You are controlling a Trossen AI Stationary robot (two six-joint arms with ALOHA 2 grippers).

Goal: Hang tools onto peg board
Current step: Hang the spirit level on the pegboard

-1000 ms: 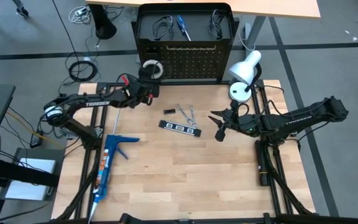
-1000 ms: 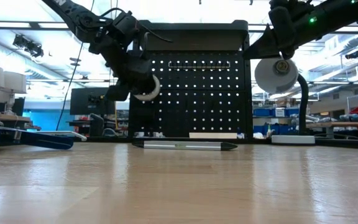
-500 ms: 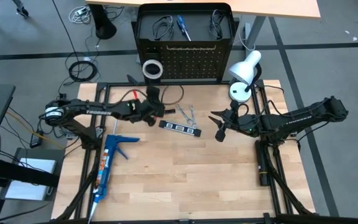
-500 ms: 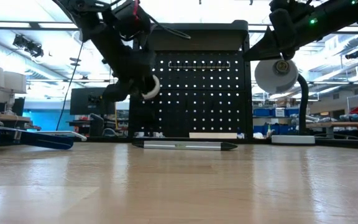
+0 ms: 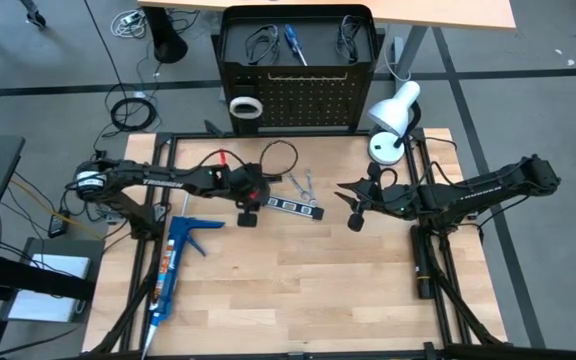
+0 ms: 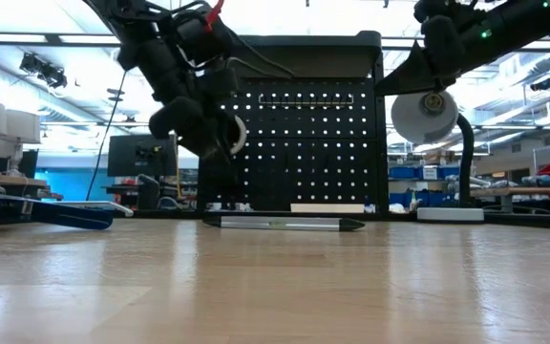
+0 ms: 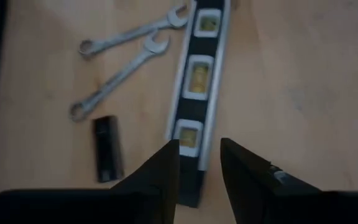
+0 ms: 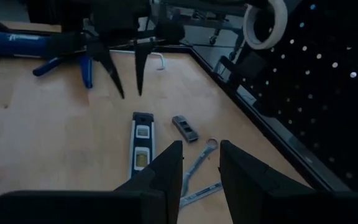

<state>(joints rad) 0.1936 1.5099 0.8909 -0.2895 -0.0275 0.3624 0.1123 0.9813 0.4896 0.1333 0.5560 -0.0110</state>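
Observation:
A black level with white vials (image 5: 290, 207) (image 7: 194, 93) lies flat on the table, with two silver wrenches (image 5: 303, 185) (image 7: 120, 65) and a small black block (image 7: 107, 149) just beyond it. My left gripper (image 7: 197, 168) (image 8: 126, 84) is open and points down just above the level's left end without touching it. A white tape ring (image 5: 245, 105) (image 8: 265, 22) hangs on the front of the peg board (image 5: 298, 100) (image 6: 304, 143). A blue-handled screwdriver (image 5: 293, 42) and black wire loops (image 5: 260, 42) lie at the board's top. My right gripper (image 5: 348, 205) (image 8: 199, 165) waits open to the right of the level.
A white desk lamp (image 5: 393, 120) stands at the board's right end. A blue caulking gun (image 5: 173, 255) lies on the table's left side. Bare tabletop (image 5: 308, 290) stretches toward the near edge.
My left gripper has drawn back from the tape ring at the peg board, gone toward the table's near edge and down, and tipped and rolled until it points down over the level's left end. The tape ring stays hanging on the board.

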